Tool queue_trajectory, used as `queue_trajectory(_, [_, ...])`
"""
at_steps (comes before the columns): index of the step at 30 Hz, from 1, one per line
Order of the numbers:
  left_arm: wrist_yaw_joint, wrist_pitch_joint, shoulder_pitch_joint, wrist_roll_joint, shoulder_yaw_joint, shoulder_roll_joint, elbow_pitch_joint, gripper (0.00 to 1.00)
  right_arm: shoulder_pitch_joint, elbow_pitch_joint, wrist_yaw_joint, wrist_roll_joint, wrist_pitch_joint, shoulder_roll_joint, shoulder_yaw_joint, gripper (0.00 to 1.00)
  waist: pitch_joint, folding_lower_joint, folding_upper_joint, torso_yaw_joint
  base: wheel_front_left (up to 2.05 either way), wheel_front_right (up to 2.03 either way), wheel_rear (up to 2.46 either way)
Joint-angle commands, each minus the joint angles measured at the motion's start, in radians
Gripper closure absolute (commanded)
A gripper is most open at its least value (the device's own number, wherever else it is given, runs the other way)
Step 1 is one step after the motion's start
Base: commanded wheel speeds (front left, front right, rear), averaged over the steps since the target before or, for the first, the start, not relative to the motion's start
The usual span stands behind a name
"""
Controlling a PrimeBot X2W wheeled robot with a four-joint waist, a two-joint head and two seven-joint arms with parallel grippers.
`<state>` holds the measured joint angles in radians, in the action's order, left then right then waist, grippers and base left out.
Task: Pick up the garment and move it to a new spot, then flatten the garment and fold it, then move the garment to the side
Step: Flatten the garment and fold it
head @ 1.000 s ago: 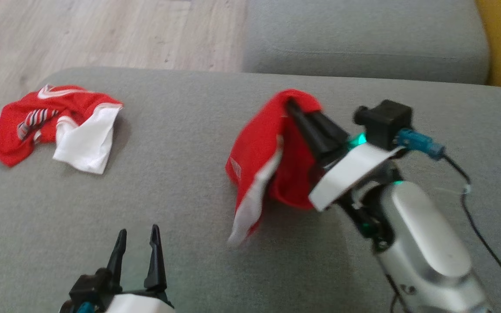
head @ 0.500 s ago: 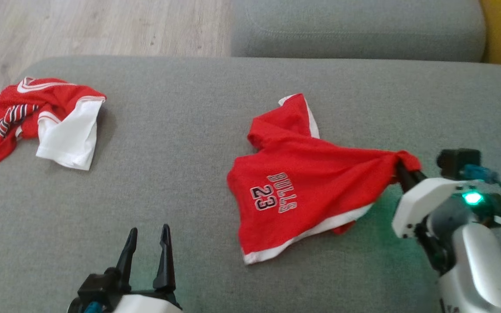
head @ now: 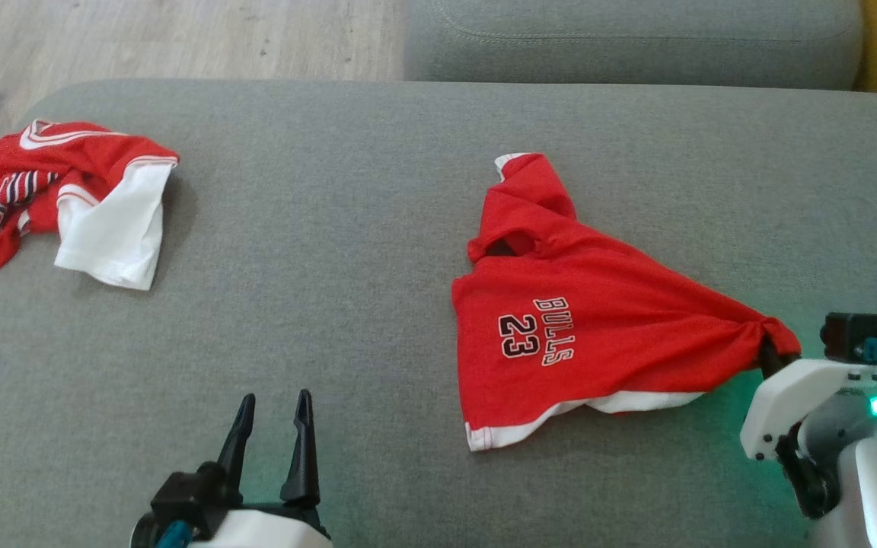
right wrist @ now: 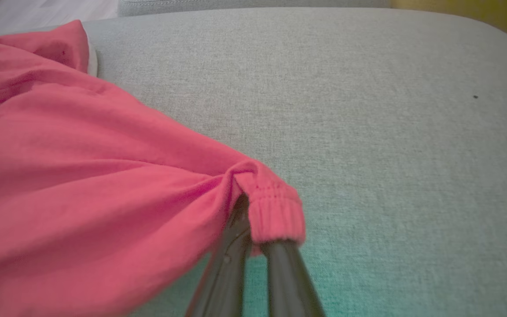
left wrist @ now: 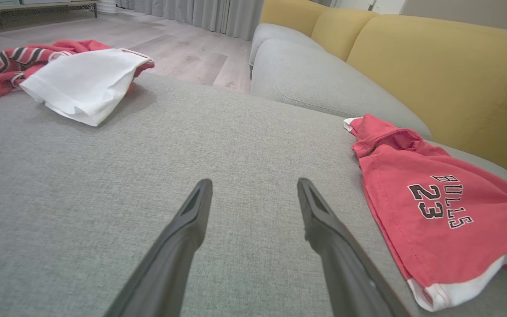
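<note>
I'm looking down on a broad grey sofa cushion (head: 347, 228) that carries everything. The red garment (head: 591, 335), printed BULLS 23 and edged with a white hem, lies spread on it to the right of centre, its far end rumpled. Well apart from it, near the cushion's left edge, a second garment (head: 96, 228) in red and white lies crumpled.

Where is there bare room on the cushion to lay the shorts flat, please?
The widest bare patch lies between the jersey and the shorts, ahead of the left gripper. A strip runs behind the shorts. Crowded: left, at the jersey, and near the right gripper.
</note>
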<state>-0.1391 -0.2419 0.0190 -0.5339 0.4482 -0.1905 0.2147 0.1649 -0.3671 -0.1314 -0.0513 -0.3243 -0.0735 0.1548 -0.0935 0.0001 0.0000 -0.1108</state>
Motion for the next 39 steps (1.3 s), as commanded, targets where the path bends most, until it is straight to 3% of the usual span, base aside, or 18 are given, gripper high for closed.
queue_trajectory(1, [0.007, -0.010, -0.042, 0.012, -0.031, 0.000, -0.024, 0.00, 0.009, 0.041, 0.001, 0.005, 0.014, -0.013, -0.018, 0.89, 0.003, -0.0001, 0.0000, 0.007, 0.00, 0.00, 0.00])
queue_trajectory(2, [0.007, -0.010, -0.042, 0.012, -0.029, 0.001, -0.023, 0.00, 0.003, 0.046, 0.001, 0.006, 0.017, -0.013, -0.018, 0.54, 0.004, -0.0001, 0.0000, 0.011, 0.00, 0.00, 0.00])
queue_trajectory(3, [0.007, -0.011, -0.042, 0.012, -0.028, 0.001, -0.022, 0.00, -0.001, 0.051, 0.001, 0.006, 0.022, -0.013, -0.020, 0.00, 0.006, -0.0001, 0.0000, 0.015, 0.00, 0.00, 0.00])
queue_trajectory(25, [0.002, -0.004, -0.007, -0.002, -0.011, -0.004, -0.049, 0.00, -0.194, 0.357, 0.001, 0.001, 0.160, 0.022, -0.094, 0.00, 0.116, -0.0001, 0.0000, 0.054, 0.00, 0.00, 0.00])
queue_trajectory(39, [-0.010, 0.005, 0.023, -0.012, -0.001, -0.009, -0.079, 0.00, -0.244, 0.383, 0.001, -0.061, 0.236, 0.023, -0.135, 0.00, 0.137, -0.0001, 0.0000, 0.050, 0.00, 0.00, 0.00])
